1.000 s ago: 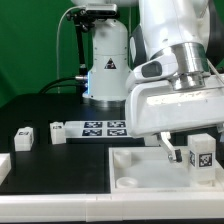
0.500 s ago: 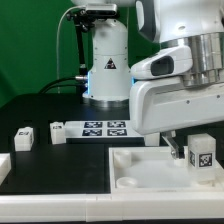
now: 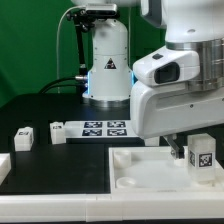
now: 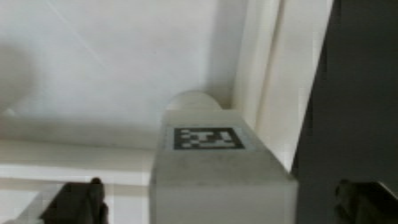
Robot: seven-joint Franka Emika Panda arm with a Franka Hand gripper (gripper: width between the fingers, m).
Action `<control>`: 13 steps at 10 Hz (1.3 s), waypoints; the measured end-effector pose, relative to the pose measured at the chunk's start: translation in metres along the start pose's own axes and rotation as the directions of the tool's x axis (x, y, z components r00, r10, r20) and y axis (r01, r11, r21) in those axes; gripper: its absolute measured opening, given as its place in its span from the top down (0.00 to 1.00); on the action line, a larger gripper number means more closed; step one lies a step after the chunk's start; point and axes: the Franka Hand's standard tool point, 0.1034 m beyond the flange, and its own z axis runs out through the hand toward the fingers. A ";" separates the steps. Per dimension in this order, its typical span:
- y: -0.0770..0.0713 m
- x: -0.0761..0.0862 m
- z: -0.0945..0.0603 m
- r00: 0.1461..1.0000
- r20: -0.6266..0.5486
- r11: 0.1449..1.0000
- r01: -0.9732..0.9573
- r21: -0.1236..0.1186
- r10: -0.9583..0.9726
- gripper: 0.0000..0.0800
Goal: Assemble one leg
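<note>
A leg (image 3: pixel 203 155), a small white block with a black-and-white marker on its face, stands upright on the large white tray (image 3: pixel 150 172) at the exterior view's right. My gripper (image 3: pixel 190 148) hangs low over it, and one dark finger (image 3: pixel 172 149) shows beside the leg. In the wrist view the leg (image 4: pixel 217 150) stands between my gripper's (image 4: pixel 222 203) two dark fingertips (image 4: pixel 75 200), with a gap on each side. The jaws are open and touch nothing.
Two more small white legs (image 3: pixel 23 137) (image 3: pixel 57 131) lie on the black table at the exterior view's left. The marker board (image 3: pixel 103 127) lies behind the tray. A white part (image 3: pixel 3 166) shows at the left edge. The robot base (image 3: pixel 106 60) stands at the back.
The arm's upper links and hand have shifted slightly toward the exterior view's right. The leg on the tray has not moved.
</note>
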 end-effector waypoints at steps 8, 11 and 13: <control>-0.001 0.000 0.001 0.999 0.001 0.999 -0.036 0.000 0.036 0.63; 0.001 -0.002 0.003 0.931 0.005 0.931 -0.365 0.021 0.365 0.63; 0.000 -0.001 0.003 0.831 0.000 0.831 -0.557 0.019 0.557 0.63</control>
